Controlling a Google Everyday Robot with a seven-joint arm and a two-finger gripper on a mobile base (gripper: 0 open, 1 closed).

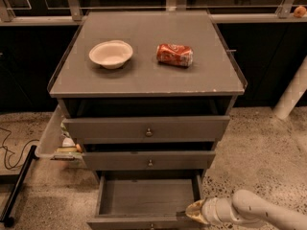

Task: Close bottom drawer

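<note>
Grey bottom drawer (pixel 148 196) open, end effector (pixel 191 211) beside

The one camera stands in front of the grey cabinet (pixel 144 78) and higher than it, and it looks down at a slant toward 12 o'clock, where a dark wall with a rail closes the view. It is quite near: the cabinet fills the middle, its top is seen whole, and the open bottom drawer (pixel 148 195) is cut by the frame edge at 6 o'clock. The gripper (pixel 193 212) comes in at 5 o'clock, by that drawer's right front corner.
</note>
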